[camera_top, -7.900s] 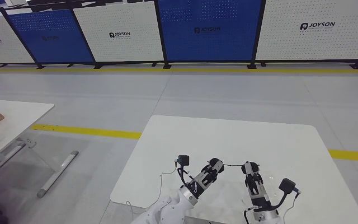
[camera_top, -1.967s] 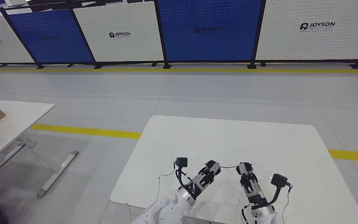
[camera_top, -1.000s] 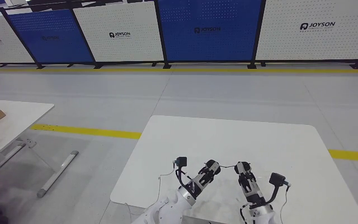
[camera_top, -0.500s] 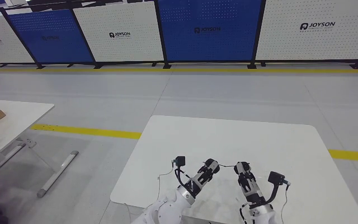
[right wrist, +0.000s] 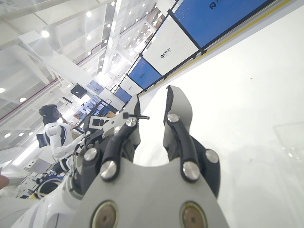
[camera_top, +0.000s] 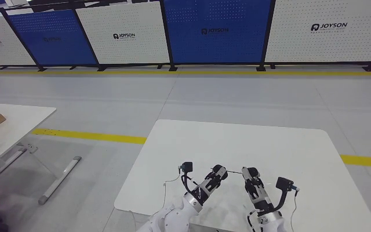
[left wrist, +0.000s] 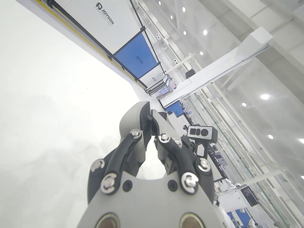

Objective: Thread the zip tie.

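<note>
A thin black zip tie (camera_top: 232,172) spans the short gap between my two grippers near the front of the white table (camera_top: 232,139). My left gripper (camera_top: 219,169) is shut on one end of it; in its own wrist view the fingertips (left wrist: 150,116) are pressed together with a black sliver between them. My right gripper (camera_top: 247,171) stands open just to the right. In the right wrist view the zip tie's free end (right wrist: 140,117) pokes into the gap between the spread fingers of the right gripper (right wrist: 152,94).
Both arms hang close to the table's front edge (camera_top: 174,210); the far half of the table is bare. A second white table (camera_top: 17,119) stands off to the left. Blue and white panels (camera_top: 214,32) line the back of the room.
Both grippers have drifted a little to the left over the past seconds. The right one moved further, so the gap between them is narrower. The zip tie stays in the left gripper.
</note>
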`<state>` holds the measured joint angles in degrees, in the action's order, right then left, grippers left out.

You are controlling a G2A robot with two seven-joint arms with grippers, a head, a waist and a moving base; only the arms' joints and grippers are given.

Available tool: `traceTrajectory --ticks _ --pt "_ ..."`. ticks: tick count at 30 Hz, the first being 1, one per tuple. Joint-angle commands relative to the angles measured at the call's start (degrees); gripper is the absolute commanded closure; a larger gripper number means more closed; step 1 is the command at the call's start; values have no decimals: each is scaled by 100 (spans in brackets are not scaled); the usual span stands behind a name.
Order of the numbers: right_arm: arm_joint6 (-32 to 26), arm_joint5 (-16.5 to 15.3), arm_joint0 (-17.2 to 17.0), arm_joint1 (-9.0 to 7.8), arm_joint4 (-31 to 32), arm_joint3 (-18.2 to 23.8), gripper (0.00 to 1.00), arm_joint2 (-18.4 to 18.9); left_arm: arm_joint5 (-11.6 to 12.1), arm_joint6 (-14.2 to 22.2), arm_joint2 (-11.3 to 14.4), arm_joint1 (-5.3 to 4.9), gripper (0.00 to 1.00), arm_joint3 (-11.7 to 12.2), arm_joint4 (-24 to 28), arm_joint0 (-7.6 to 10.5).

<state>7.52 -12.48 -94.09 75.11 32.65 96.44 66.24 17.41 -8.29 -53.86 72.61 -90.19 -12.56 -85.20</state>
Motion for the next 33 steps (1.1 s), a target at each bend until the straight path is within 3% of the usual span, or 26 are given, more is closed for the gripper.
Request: traceTrajectory --ticks 1,12,30,33 --pt "-8 5 -2 -1 47 -7 70 3 -17 -4 4 6 100 6 -7 10" --pt "-71 -12 -38 -11 273 -54 75 30 -103 -74 5 38 100 25 1 41" --pt "-143 -107 -74 -16 363 -47 80 47 -42 -84 -38 55 100 10 -78 -21" --pt "-127 -106 -75 -13 365 -48 85 42 -4 -39 -40 55 100 -6 -67 -35"
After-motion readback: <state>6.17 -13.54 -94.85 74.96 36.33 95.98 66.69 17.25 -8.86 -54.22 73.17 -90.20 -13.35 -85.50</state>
